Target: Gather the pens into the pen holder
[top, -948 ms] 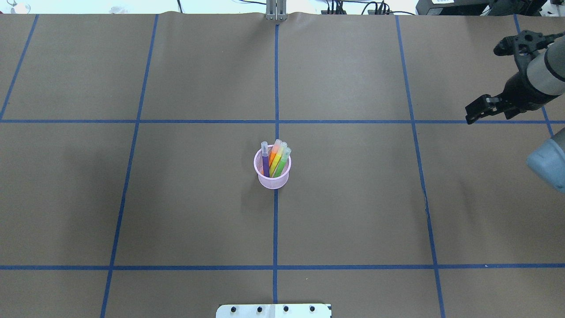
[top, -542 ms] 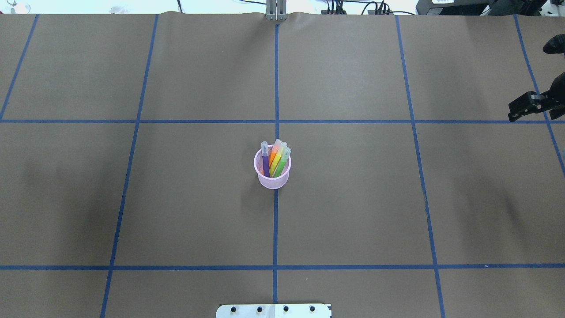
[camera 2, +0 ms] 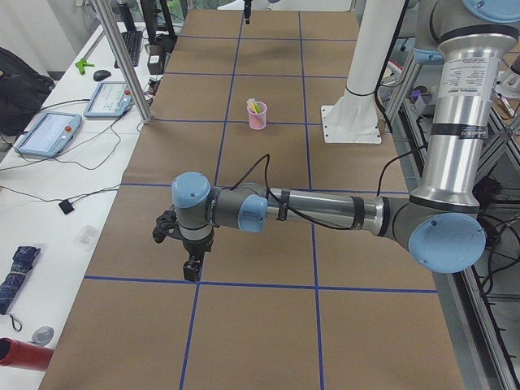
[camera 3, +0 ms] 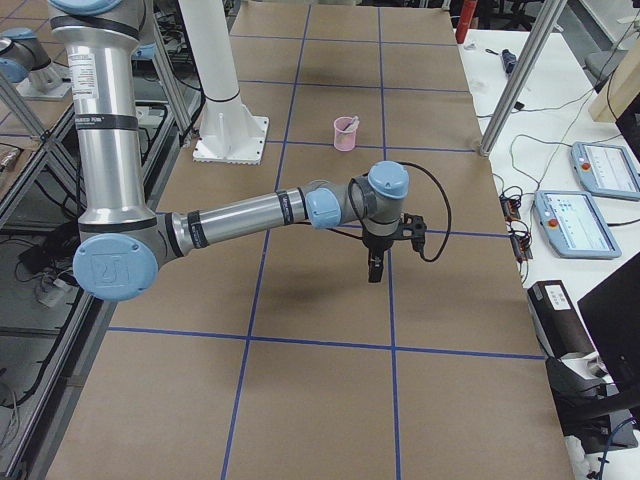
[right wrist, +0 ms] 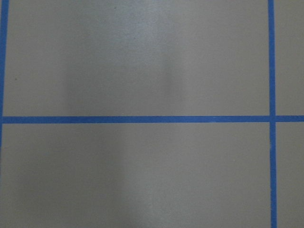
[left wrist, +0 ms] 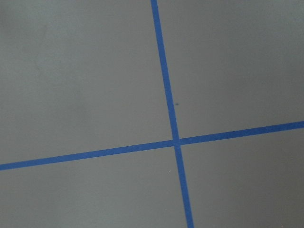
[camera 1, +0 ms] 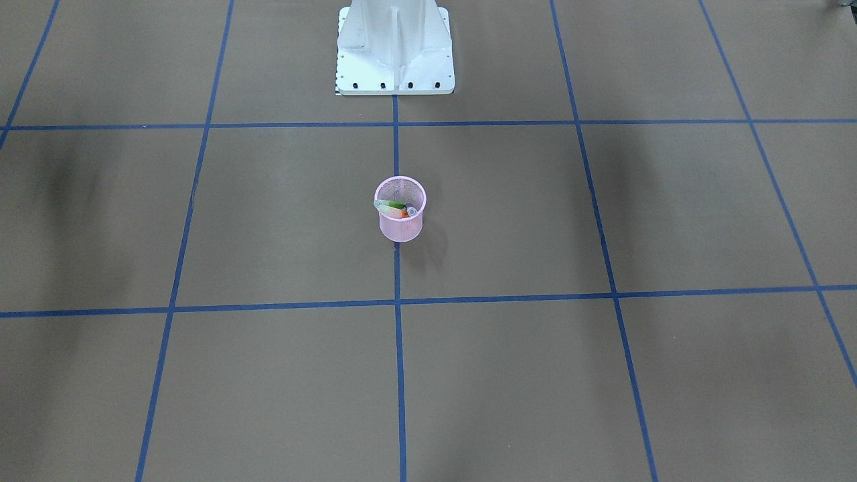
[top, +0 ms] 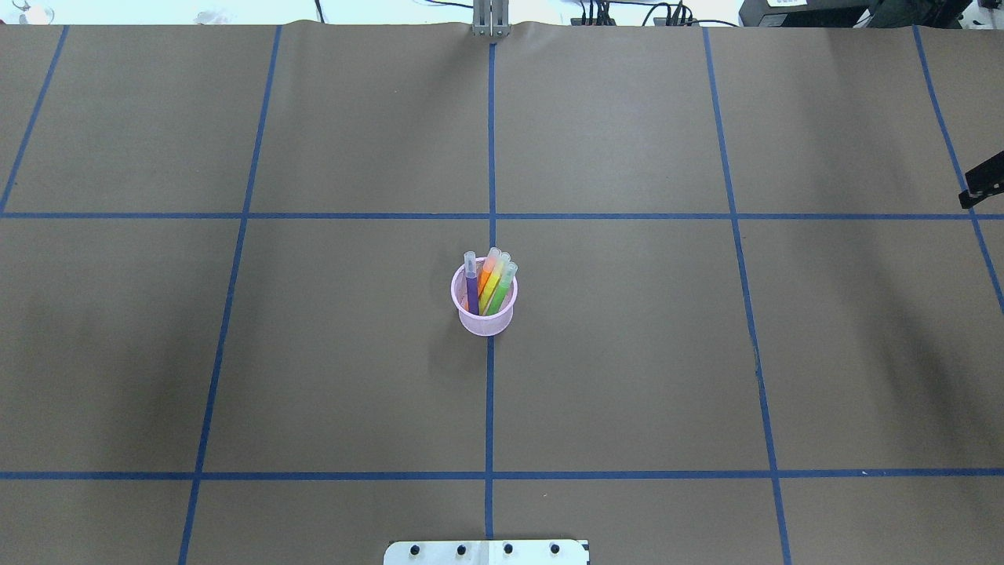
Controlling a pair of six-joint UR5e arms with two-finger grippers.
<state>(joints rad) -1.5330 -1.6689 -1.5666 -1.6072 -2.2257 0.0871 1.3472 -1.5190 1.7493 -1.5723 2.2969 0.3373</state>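
Observation:
The pink wire-mesh pen holder stands upright at the table's centre, on the middle blue tape line; it also shows in the front view. The purple pen, the orange pen and the green pen stand inside it, cap ends up, leaning to the far side. Only a black tip of my right gripper shows at the overhead view's right edge; in the right side view it hangs over bare table. My left gripper hangs well above bare table, far from the holder. I cannot tell whether either is open.
Brown paper with a blue tape grid covers the table. The robot's white base plate sits at the near edge. Aluminium posts and teach pendants stand beside the table's far side.
My right arm has pulled away to the right, almost out of the overhead view. The holder and the pens have not moved.

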